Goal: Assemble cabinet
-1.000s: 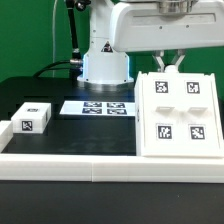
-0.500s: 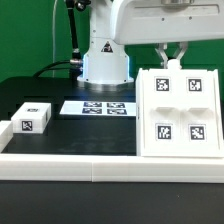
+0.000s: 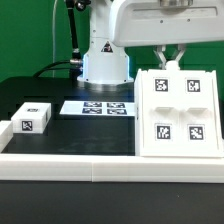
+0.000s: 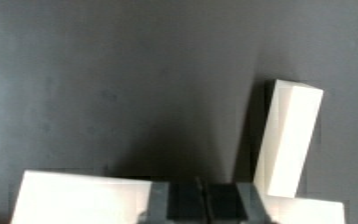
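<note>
The cabinet box (image 3: 178, 112), a large white square with four marker tags on its face, lies at the exterior view's right. My gripper (image 3: 170, 60) hangs just above the box's far edge. In the wrist view my gripper (image 4: 202, 205) shows its two dark fingers pressed together with nothing between them. In the same view a long narrow white piece (image 4: 291, 140) lies beside them and a broad white surface (image 4: 87, 198) lies on the other side. A small white tagged panel block (image 3: 33, 117) sits at the exterior view's left.
The marker board (image 3: 98, 107) lies flat in front of the robot base (image 3: 105, 65). A long low white rail (image 3: 70, 160) runs along the table's front edge. Black table shows between the block and the box.
My gripper has risen slightly above the box's far edge. The box has tilted slightly; the block and marker board have not visibly moved.
</note>
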Action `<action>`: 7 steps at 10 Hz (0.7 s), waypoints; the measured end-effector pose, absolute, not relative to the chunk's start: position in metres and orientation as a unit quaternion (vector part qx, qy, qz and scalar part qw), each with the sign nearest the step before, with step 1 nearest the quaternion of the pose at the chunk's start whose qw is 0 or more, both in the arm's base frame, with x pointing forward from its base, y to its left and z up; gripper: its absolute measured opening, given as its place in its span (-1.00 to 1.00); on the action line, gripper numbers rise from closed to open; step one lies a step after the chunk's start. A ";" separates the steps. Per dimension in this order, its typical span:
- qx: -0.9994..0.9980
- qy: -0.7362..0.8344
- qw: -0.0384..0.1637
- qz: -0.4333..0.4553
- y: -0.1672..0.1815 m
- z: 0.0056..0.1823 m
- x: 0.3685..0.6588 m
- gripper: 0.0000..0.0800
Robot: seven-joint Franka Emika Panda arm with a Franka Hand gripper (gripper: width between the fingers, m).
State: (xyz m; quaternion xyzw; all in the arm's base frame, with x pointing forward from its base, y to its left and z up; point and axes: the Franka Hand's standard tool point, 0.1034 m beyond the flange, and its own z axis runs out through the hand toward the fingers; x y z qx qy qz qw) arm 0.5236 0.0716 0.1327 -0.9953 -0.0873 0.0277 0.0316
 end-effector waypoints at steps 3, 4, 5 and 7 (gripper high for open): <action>-0.994 -0.088 0.036 0.047 0.072 0.153 0.539 -1.00; -0.994 -0.088 0.037 0.059 0.073 0.161 0.549 -1.00; -0.994 -0.089 0.038 0.058 0.074 0.164 0.556 -1.00; -0.994 -0.089 0.038 0.059 0.074 0.162 0.554 -1.00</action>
